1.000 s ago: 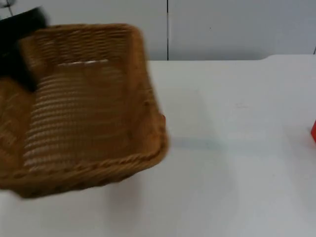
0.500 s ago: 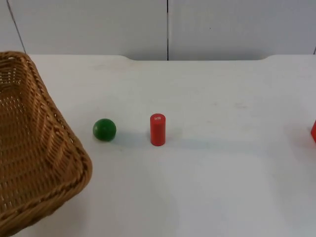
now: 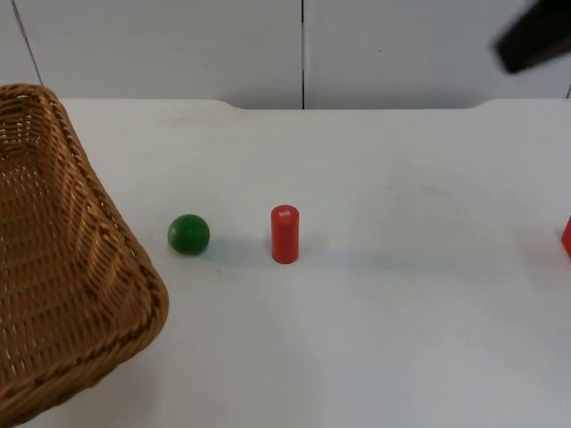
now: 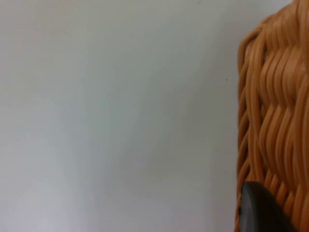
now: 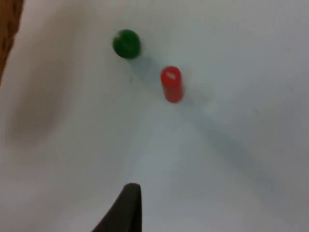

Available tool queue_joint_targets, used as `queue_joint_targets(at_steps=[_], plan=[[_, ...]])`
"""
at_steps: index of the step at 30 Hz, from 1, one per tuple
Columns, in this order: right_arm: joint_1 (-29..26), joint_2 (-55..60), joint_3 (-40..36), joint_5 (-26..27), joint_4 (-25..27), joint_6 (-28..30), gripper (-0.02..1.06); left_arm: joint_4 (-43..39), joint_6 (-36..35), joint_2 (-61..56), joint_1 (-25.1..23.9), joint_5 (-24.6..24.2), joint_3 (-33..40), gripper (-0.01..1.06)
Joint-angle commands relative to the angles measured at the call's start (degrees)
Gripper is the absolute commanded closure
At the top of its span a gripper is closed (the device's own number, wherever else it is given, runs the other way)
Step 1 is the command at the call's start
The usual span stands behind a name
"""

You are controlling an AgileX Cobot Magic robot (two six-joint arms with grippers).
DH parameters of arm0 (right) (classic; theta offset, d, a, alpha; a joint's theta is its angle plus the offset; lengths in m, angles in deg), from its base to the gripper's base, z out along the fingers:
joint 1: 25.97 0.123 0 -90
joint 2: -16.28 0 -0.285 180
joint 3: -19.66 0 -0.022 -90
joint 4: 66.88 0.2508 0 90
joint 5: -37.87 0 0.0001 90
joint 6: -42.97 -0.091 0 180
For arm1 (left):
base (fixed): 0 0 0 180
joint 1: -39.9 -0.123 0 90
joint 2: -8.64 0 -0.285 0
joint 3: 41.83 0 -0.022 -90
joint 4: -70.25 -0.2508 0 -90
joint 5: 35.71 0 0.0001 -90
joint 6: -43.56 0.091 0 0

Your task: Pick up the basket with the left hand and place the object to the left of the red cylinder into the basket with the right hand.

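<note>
The top view looks down and forward across the white surface (image 3: 401, 312) toward the grey partition wall (image 3: 178, 45). The right wrist view looks from high above, sharing the green ball (image 3: 188, 234) and red cylinder (image 3: 285, 234) with it. The left wrist view sits close against the wicker basket (image 4: 275, 121).

A woven tan wicker basket (image 3: 62, 267) is held tilted above the table's left edge by the left gripper, its open side facing up and right, one rounded corner toward the table's near edge. A small green ball (image 3: 188, 234) rests on the white table (image 3: 401, 312) near its middle, just left of an upright red cylinder (image 3: 285, 234); the two stand close together but apart. The basket's corner lies near the ball, not touching.
</note>
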Motion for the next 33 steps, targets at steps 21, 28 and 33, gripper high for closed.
queue_joint_targets(at_steps=[21, 28, 33], plan=[[17.6, 57.7, 54.3, -1.5, -5.5, 7.6, 0.04, 2.4, 0.0, -0.7, -0.2, -0.1, 0.0, 1.05], [19.5, 63.6, 54.3, 6.4, -5.9, 7.6, 0.07, 2.2, -0.2, -0.7, -0.2, -0.1, 0.0, 1.05], [20.0, 66.2, 54.3, 11.2, -5.8, 9.7, 0.09, 1.5, -0.2, -0.7, -0.2, -0.1, 0.0, 1.05]])
